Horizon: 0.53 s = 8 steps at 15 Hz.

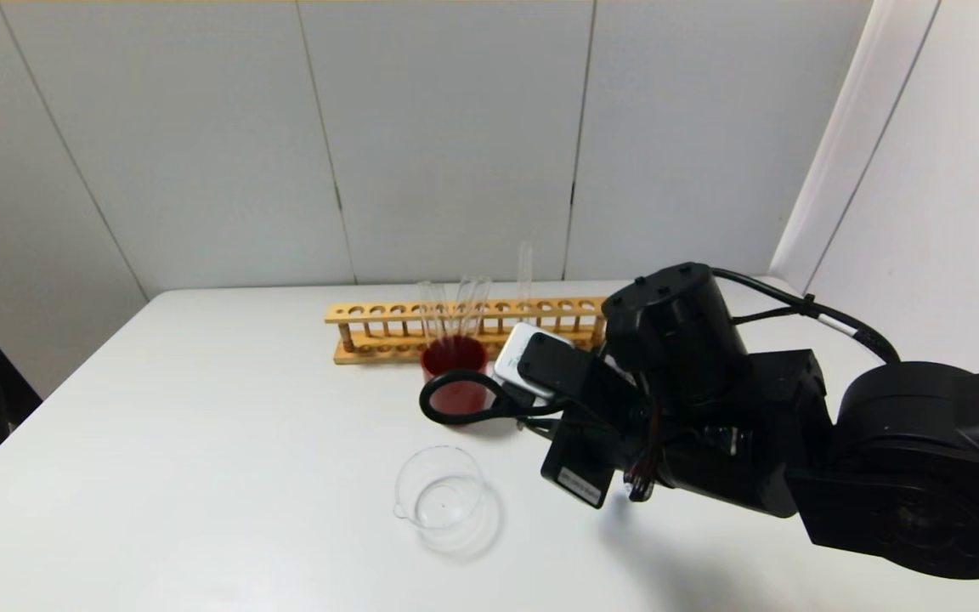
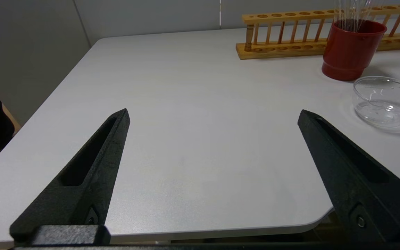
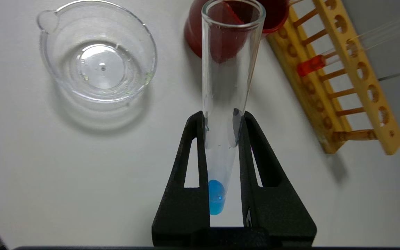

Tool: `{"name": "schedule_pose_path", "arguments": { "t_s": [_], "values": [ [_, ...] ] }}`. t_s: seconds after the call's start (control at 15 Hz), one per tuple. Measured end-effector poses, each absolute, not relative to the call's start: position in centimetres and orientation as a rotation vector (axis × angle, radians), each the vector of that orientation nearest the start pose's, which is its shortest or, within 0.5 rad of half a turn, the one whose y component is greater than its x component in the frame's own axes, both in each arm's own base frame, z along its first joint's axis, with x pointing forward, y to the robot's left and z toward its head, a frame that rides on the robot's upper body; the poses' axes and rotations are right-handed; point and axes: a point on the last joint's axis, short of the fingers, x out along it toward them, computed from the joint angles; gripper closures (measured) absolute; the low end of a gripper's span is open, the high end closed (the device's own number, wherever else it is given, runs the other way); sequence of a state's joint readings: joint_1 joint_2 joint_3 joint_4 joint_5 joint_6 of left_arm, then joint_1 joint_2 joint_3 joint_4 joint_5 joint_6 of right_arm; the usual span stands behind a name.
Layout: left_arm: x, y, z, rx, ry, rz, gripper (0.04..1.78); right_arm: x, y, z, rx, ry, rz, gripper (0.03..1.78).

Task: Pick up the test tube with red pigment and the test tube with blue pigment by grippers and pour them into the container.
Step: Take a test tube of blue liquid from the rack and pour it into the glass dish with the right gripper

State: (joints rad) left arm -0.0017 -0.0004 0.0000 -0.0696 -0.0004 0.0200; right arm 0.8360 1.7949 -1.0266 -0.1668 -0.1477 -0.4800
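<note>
A white tabletop (image 1: pixel 200 442) carries everything. The right arm reaches in over it, its right claw (image 3: pixel 221 118) pinching the test tube with blue pigment (image 3: pixel 226 104) between both fingers, the blue liquid at the tube's rounded end. A long wooden rack (image 1: pixel 387 327) stands along the far side, holding the test tube with red pigment (image 3: pixel 311 65). A dark red cup (image 1: pixel 454 374) sits just before the rack. The clear glass container (image 1: pixel 440 493) rests nearer the robot. The left claw (image 2: pixel 214 118) hangs spread wide above the tabletop's near left part, holding nothing.
</note>
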Motion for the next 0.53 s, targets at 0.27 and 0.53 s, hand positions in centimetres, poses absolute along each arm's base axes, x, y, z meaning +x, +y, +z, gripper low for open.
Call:
{"name": "schedule_pose_path", "arguments": {
  "t_s": [0.27, 0.53],
  "values": [
    [-2.31, 0.0, 8.26, 0.02, -0.07, 0.0, 0.11, 22.58, 24.37, 16.62, -0.822, 0.35, 0.776, 1.54],
    [-2.31, 0.0, 8.26, 0.02, -0.07, -0.001, 0.11, 22.28, 24.84, 16.67, -0.835, 0.341, 0.793, 1.54]
  ]
}}
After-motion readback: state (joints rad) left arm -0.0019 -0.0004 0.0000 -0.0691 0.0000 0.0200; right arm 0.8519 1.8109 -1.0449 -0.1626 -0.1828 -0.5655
